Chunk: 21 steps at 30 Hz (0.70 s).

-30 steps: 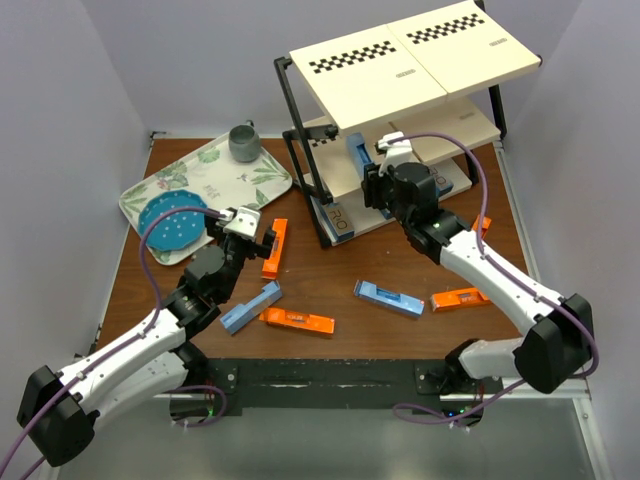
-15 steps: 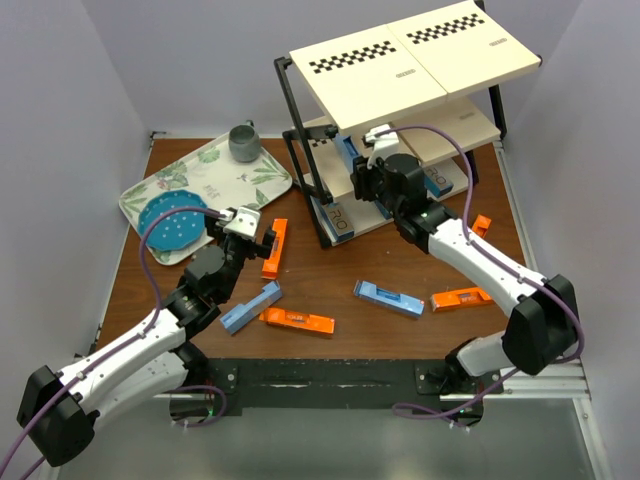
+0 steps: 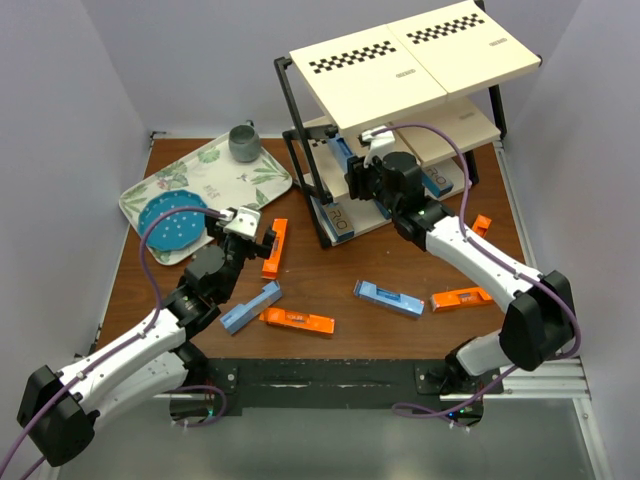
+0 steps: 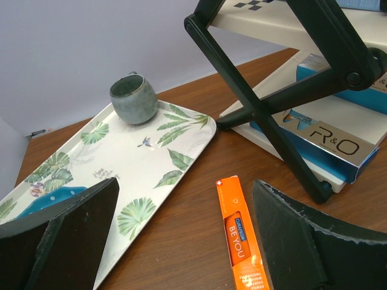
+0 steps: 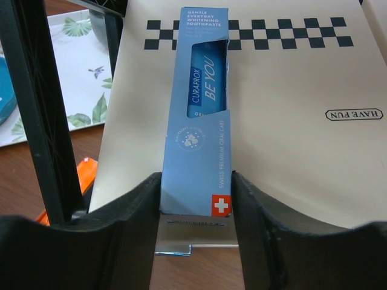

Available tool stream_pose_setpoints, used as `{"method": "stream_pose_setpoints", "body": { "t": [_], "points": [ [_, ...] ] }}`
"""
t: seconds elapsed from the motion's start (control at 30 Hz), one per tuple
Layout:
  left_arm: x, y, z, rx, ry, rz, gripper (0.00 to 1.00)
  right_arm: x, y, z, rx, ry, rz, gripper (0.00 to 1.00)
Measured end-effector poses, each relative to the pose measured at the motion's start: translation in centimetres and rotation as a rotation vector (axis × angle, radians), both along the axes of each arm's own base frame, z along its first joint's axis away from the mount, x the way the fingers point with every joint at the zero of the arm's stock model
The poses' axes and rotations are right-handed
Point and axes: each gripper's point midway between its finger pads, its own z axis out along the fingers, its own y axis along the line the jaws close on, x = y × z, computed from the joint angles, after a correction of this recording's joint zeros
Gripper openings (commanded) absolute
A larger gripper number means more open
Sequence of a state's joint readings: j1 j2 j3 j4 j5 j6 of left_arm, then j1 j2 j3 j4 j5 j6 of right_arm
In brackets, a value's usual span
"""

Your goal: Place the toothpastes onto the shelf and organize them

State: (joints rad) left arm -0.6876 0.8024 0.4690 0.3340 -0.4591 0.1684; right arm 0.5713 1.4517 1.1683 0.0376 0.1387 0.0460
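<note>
My right gripper (image 3: 356,172) (image 5: 196,181) reaches into the shelf (image 3: 400,70) at its middle tier. Its fingers (image 5: 145,199) press both sides of a blue toothpaste (image 5: 199,115) (image 3: 345,155), which lies lengthwise on the slanted cream board (image 5: 290,72). A silver carton (image 3: 340,215) (image 4: 329,142) sits on the lowest tier. My left gripper (image 3: 252,228) (image 4: 184,184) is held open well above the table, with an orange toothpaste (image 4: 242,241) (image 3: 275,247) just inside its right finger. More cartons lie on the table: blue (image 3: 251,306), orange (image 3: 297,320), blue (image 3: 388,297), orange (image 3: 460,298).
A leaf-patterned tray (image 3: 215,175) (image 4: 139,157) at the back left holds a grey cup (image 3: 243,142) (image 4: 133,98) and a blue plate (image 3: 170,222). The shelf's black crossed legs (image 4: 272,109) stand close to my left gripper's right side. Another orange carton (image 3: 482,224) lies by the shelf's right foot.
My right gripper has moved slightly left into the shelf's middle tier, bringing the blue toothpaste onto the board. The left arm has not moved.
</note>
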Motion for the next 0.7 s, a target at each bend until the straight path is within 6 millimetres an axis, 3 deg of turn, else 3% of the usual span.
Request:
{"method": "stream_pose_setpoints", "body": {
  "t": [0.23,0.5,0.57,0.7],
  "points": [
    [0.0,-0.2,-0.2,0.004,0.005,-0.009,0.97,-1.3,-0.8,0.6,0.003,0.012,-0.002,0.8],
    [-0.3,-1.1,-1.8,0.01,0.065,-0.057,0.98,-5.3,-3.3,4.4,0.049,-0.045,-0.003,0.88],
    [-0.5,-1.5,-2.8,0.011,0.111,-0.075,0.98,-6.5,-4.0,4.5,0.049,-0.042,-0.002,0.9],
    [-1.2,-2.2,-4.8,0.003,0.217,-0.106,0.98,-8.6,-5.3,2.6,0.029,0.004,0.002,0.93]
  ]
}}
